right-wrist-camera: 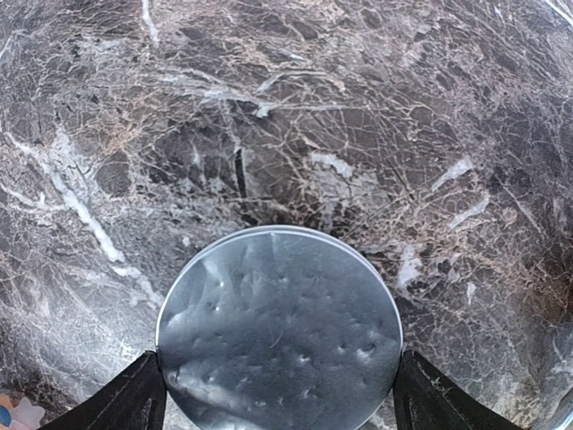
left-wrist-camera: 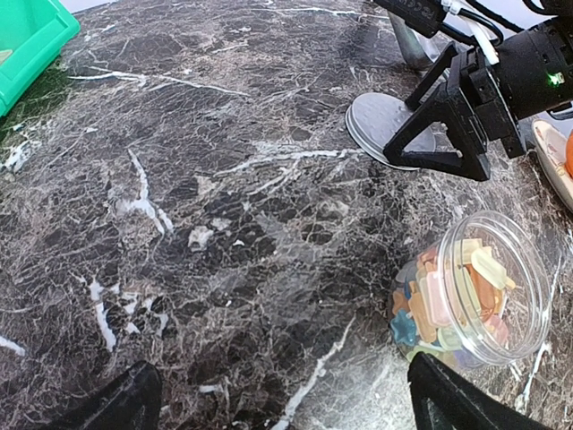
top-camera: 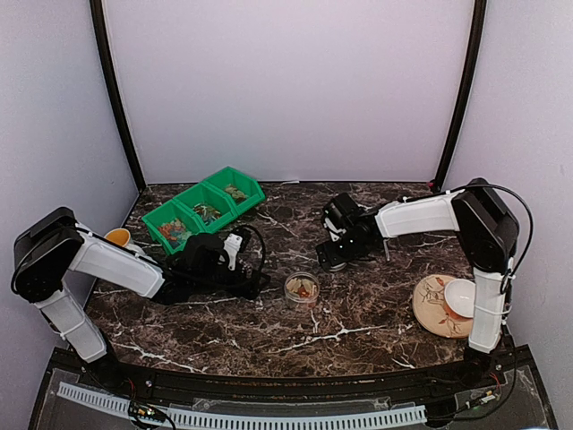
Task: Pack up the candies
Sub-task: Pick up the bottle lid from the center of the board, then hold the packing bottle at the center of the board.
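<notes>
The candies (left-wrist-camera: 452, 291) lie in a small clear jar (top-camera: 302, 288) standing open in the middle of the table. More candies (top-camera: 175, 229) fill the green bins at the back left. My left gripper (left-wrist-camera: 286, 414) is open and empty, low over the marble, with the jar (left-wrist-camera: 528, 296) just ahead of its right finger (left-wrist-camera: 448, 403). My right gripper (right-wrist-camera: 279, 394) is shut on a round metal lid (right-wrist-camera: 279, 331), one finger at each side of its rim, at the table surface. The lid also shows in the left wrist view (left-wrist-camera: 380, 116), beyond the jar.
A row of three green bins (top-camera: 215, 184) stands at the back left, with a small cup (top-camera: 118, 236) beside it. A patterned plate (top-camera: 431, 309) with a white cup (top-camera: 461, 296) sits at the right by the right arm's base.
</notes>
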You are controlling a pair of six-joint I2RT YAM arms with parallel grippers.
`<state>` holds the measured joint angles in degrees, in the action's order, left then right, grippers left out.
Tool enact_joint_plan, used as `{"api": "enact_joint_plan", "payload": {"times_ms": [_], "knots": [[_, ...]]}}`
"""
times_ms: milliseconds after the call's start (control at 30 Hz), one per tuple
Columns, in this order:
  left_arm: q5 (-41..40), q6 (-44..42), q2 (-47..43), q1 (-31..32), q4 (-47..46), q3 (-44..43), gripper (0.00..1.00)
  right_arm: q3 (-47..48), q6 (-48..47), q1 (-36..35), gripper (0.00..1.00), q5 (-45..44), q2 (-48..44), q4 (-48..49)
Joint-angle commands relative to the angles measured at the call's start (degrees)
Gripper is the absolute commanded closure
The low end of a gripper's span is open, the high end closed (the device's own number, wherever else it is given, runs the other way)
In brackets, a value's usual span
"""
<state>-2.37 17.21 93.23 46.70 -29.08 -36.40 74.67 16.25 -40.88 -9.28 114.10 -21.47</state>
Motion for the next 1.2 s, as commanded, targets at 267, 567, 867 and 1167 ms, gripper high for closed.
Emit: {"api": "enact_joint_plan", "payload": {"times_ms": [267,567,867,1167], "knots": [[2.76,-3.61,0.54,-1.02,-9.93,4.38,0.01,0.88,-3.04,-0.51,0.14,-3.74,-11.41,-4.15],[15.61,-8.46,6.98,-1.08,-30.59,11.52,0.01,-0.41,-4.38,-0.51,0.13,-4.22,-19.75,-7.15],[28.04,-13.43,17.97,-0.47,-33.81,6.57,0.01,-3.26,-4.15,-0.5,0.14,-1.78,-26.62,-6.74],[30.83,-22.7,25.07,0.69,-30.8,-0.05,0.03,-5.02,-3.86,-0.6,0.14,-0.57,-29.29,-6.55]]}}
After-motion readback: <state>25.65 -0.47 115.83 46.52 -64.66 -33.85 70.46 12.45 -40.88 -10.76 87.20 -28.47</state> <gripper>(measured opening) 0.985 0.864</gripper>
